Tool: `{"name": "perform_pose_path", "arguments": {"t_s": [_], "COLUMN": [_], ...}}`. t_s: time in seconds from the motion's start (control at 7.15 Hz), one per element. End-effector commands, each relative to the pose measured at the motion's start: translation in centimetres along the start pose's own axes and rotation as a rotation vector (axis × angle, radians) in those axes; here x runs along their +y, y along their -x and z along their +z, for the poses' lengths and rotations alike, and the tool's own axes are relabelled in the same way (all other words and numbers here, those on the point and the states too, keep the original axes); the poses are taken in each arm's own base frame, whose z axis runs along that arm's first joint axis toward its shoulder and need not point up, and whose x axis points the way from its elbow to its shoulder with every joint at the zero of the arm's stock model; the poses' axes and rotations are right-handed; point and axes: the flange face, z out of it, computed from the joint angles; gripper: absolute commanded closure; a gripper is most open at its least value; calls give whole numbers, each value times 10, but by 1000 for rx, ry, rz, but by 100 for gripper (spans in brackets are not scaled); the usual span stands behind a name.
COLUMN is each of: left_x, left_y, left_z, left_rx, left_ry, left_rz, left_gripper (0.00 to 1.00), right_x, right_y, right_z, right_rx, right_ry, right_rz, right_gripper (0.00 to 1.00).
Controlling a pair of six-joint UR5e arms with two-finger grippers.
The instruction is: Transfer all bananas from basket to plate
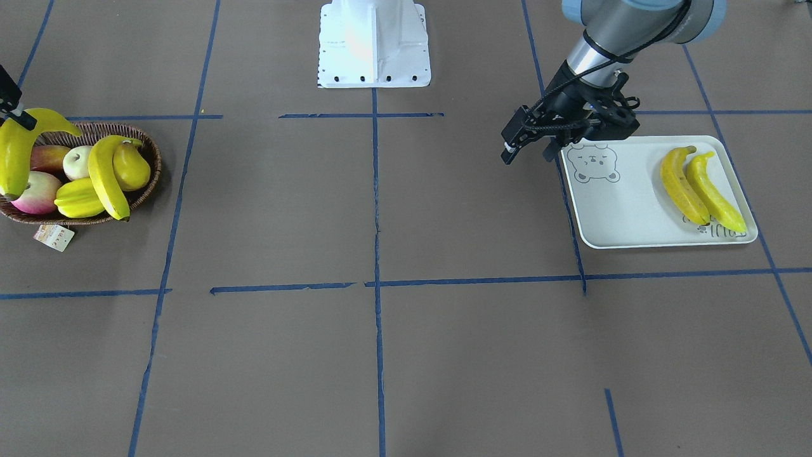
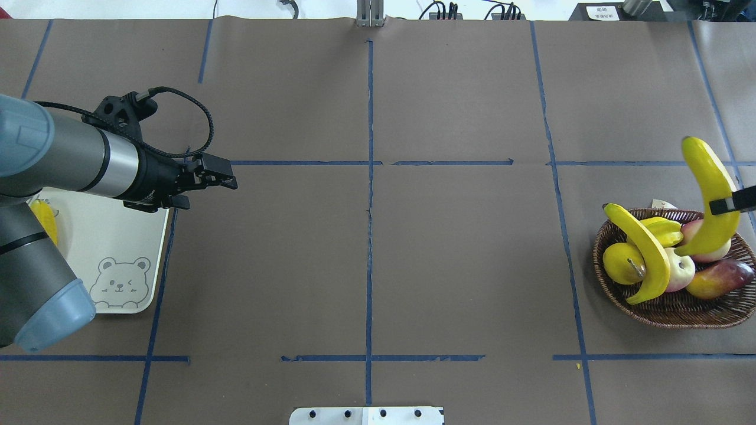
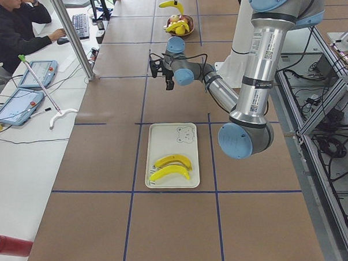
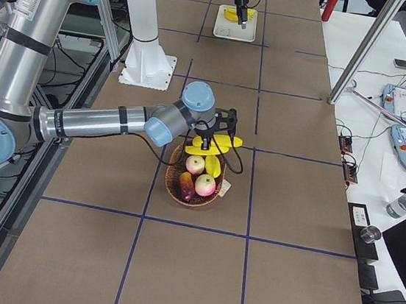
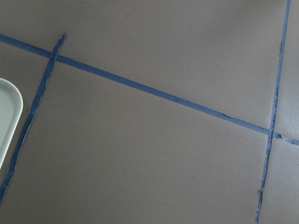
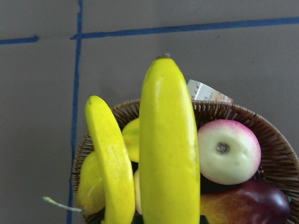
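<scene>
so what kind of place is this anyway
Most likely a robotics lab or data-collection cell: two robot arms, one holding a banana, over a table gridded with blue tape, and a person at a side desk with tablet-like controllers.

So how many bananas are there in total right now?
4 bananas: two lie side by side on the plate, one across the fruit in the basket, one in the right tool above it. Others could hide under the fruit.
</scene>
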Motion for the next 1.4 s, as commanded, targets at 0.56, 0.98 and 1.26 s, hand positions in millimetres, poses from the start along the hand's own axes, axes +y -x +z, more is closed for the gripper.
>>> {"name": "perform_pose_path", "arguments": {"t_s": [0.56, 0.98, 1.26], "left_x": [38, 38, 34], "left_y": [-85, -109, -128], "left_z": [-20, -13, -5], "left_rx": [303, 411, 424], "left_ry": [80, 105, 110], "left_rz": [-138, -158, -160], "left_gripper": [1, 1, 1], "right_x": [-100, -42, -14], "right_y": [238, 357, 398], "right_z": [89, 164, 188], "right_rx": [-240, -263, -292], "right_ry": [124, 41, -14], "right_rz": [-26, 23, 10], "right_gripper": [99, 100, 100]}}
